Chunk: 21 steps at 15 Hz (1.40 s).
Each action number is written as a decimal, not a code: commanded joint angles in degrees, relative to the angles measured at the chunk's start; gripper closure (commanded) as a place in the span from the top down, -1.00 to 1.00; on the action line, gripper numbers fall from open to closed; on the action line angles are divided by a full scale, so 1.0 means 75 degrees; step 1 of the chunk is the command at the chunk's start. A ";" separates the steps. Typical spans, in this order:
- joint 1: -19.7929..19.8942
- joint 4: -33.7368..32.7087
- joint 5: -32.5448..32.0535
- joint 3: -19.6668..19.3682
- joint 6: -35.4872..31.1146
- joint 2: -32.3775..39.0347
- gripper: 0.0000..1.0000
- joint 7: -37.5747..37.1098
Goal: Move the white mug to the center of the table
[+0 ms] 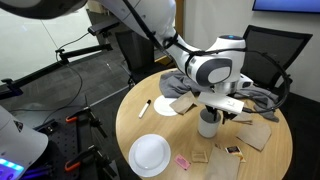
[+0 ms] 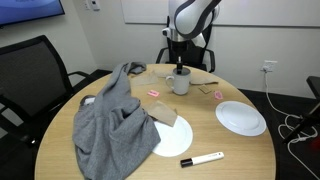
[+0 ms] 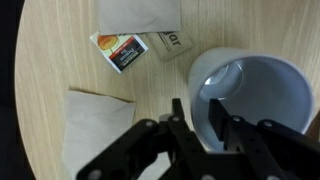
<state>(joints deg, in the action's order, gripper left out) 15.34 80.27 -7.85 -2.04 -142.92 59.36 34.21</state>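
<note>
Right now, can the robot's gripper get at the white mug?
Probably yes. The gripper is right over the white mug, and in the wrist view one of its fingers seems to dip inside the rim. Nothing blocks it; the brown napkins and the small packet lie beside it.

The white mug [image 3: 250,95] is partly hidden by the gripper.

You're in an office meeting room: round wooden table [image 2: 60,140], black mesh office chairs [image 1: 262,48], wall screen [image 2: 28,9].
</note>
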 commanded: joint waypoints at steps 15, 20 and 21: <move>-0.0019 0.2965 0.0692 0.0408 0.0506 -0.3663 1.00 -0.0788; -0.0303 0.4502 0.0686 0.0303 0.0939 -0.5324 1.00 -0.1473; -0.0369 0.4753 0.0672 0.0282 0.1054 -0.5593 1.00 -0.1554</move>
<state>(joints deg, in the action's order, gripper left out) 14.41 107.45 -3.26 1.15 -137.42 25.89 25.03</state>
